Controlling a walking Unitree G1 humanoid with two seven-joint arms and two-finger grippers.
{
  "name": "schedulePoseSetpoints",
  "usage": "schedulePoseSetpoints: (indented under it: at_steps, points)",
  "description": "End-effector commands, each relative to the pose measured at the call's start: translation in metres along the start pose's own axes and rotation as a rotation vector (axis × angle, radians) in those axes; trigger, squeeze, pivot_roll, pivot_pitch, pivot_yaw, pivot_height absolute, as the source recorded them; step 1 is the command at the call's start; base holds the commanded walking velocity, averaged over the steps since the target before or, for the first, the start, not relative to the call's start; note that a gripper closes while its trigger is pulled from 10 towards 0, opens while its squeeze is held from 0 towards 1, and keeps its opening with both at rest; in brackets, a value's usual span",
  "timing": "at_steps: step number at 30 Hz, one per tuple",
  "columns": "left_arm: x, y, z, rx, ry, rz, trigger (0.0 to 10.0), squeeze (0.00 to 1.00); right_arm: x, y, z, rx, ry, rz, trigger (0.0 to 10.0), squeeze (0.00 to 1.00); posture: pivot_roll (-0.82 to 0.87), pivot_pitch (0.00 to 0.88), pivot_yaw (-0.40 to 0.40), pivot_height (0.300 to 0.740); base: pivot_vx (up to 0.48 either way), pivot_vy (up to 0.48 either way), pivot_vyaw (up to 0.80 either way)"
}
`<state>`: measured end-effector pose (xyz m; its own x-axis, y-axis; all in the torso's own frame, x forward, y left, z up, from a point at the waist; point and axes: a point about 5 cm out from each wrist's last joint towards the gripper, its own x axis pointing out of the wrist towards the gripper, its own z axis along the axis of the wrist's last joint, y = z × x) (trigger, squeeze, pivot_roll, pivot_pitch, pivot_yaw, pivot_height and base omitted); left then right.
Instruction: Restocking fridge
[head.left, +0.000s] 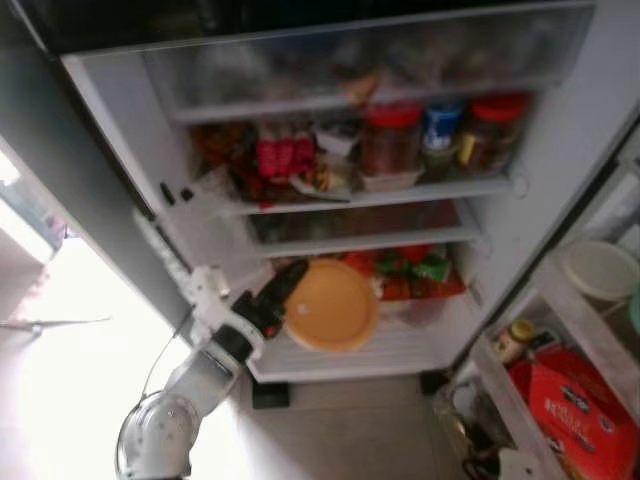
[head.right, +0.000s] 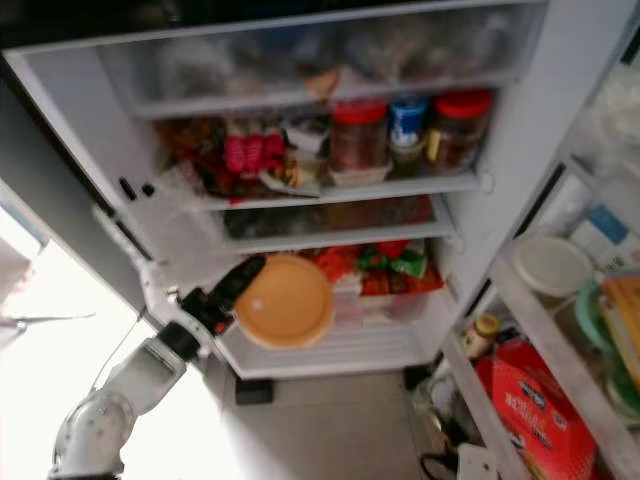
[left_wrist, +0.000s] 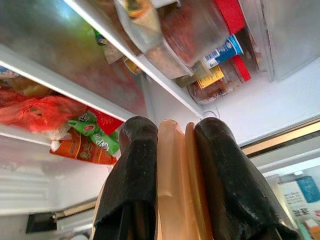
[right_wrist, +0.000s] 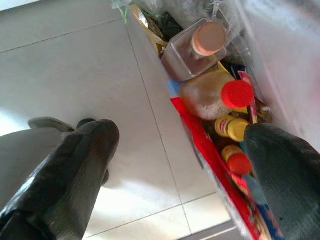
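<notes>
Two arms: the left one is at work inside the open fridge, the right one hangs over the floor.
Left pincer: its two black fingers are clamped on the rim of an orange plate, one finger against each face; the wrist view shows the rim squeezed between them.
Orange plate: held tilted on edge at the front of the fridge's lowest compartment, at about 3 o'clock from the left pincer, in front of red and green packets.
Bottom shelf: white and ribbed, just under the plate; I cannot tell whether the plate touches it.
Middle shelf: three jars stand at 1 o'clock from the plate, two with red lids and one with a blue lid between them; red packets lie further left at 11 o'clock.
Top drawer: clear-fronted, contents blurred.
Door shelves: at 3 to 4 o'clock from the plate, holding a white bowl, a small yellow-capped jar and a red box.
Right pincer: fingers spread wide apart, gripping nothing, above the tiled floor beside bottles with red and yellow caps in a door rack.
</notes>
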<state>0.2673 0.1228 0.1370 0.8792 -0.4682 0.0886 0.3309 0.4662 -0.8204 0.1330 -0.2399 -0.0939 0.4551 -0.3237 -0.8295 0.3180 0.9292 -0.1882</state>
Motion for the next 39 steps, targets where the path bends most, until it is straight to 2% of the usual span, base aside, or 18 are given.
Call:
schedulePoseSetpoints:
  at_steps: [1, 39]
  points:
    - [0.0010, -0.0041, -0.0015, 0.010, 0.007, -0.013, 10.0, 0.00, -0.0008, -0.0026, -0.0058, 0.012, 0.021, -0.005, 10.0, 0.00, -0.01, 0.131, 0.063, 0.740, 0.000, 0.000, 0.00]
    - [0.0003, -0.0095, -0.0086, 0.008, 0.053, -0.052, 10.0, 0.00, -0.0015, -0.0006, -0.0079, 0.039, 0.017, 0.019, 10.0, 0.00, -0.01, 0.142, 0.068, 0.740, 0.000, 0.000, 0.00]
